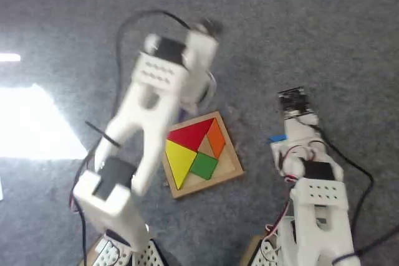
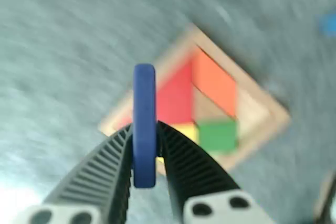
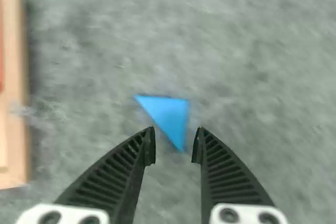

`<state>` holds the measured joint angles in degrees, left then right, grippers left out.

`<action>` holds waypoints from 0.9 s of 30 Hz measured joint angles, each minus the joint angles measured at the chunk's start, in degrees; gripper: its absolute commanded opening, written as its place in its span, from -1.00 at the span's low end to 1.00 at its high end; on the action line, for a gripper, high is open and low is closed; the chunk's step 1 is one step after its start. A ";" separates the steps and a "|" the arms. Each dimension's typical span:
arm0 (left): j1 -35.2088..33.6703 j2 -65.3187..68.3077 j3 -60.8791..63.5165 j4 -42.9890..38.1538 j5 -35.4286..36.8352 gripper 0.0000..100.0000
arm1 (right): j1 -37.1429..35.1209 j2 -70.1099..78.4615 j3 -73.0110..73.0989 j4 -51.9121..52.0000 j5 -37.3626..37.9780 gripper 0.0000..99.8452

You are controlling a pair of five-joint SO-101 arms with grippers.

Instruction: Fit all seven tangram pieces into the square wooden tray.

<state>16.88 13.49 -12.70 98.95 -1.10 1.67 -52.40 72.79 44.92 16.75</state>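
Tray (image 1: 232,167) lies mid-bench, bare wood left beside the orange piece (image 2: 215,82) and green piece (image 2: 218,135). Left gripper (image 2: 144,129), above the tray, is clamped tight on a dark blue piece (image 2: 144,108) held edge-on, long axis along the fingers. Light blue triangle (image 3: 165,111) lies flat on the bench off the tray's right side. Right gripper (image 3: 174,132), the nearer, hangs over its tip, part open and empty.

— Operator: Is there any writing in view that I should log?
— Spotter: None you can read. Your tray (image 1: 232,154) and the coloured pieces (image 1: 187,134) are plain, and the white arm casings (image 1: 149,101) carry no legible print.
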 measured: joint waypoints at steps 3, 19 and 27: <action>6.33 -5.10 13.80 -5.10 -0.26 -0.98 | 1.41 -6.15 -0.44 6.33 0.00 -0.73; 12.84 -7.03 27.69 -18.90 2.99 -0.97 | 10.02 -36.31 10.46 17.14 5.27 -0.73; 13.80 -3.52 27.87 -18.90 3.25 -0.77 | 10.02 -24.26 9.41 14.51 5.27 -0.73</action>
<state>30.68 9.98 15.16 80.04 2.15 11.69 -76.66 82.20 59.43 22.02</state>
